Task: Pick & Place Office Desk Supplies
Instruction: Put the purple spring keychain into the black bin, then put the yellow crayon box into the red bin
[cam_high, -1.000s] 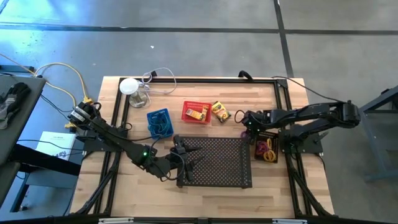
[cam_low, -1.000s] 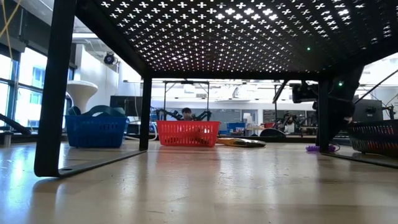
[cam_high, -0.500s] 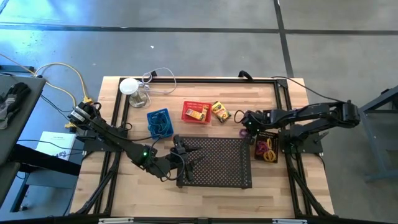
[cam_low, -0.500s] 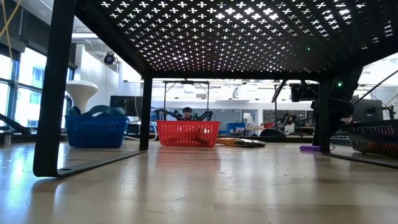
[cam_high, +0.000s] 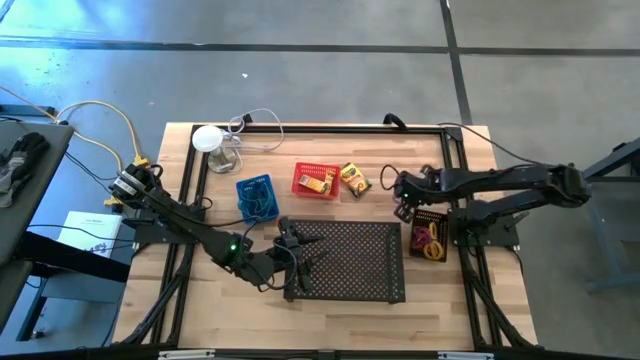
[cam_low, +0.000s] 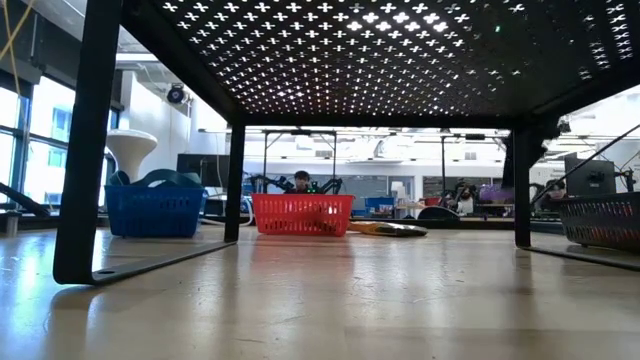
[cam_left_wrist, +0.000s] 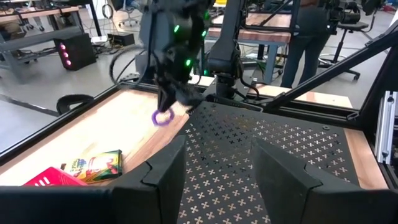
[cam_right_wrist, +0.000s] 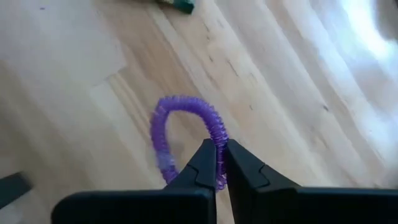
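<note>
Right gripper (cam_right_wrist: 219, 163) pinches the purple band (cam_right_wrist: 186, 134); carry it level toward the black basket (cam_high: 430, 237), just to the right.

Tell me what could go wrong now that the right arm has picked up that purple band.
1. The right pincer pinches only one edge of the purple band, which dangles free; a quick swing might shake it loose.
2. The black basket already holds several bands and sits close beside the big perforated tray, so a sloppy drop could miss it.
3. The left pincer waits open over the tray; if it moves, the arms could crowd each other.
</note>
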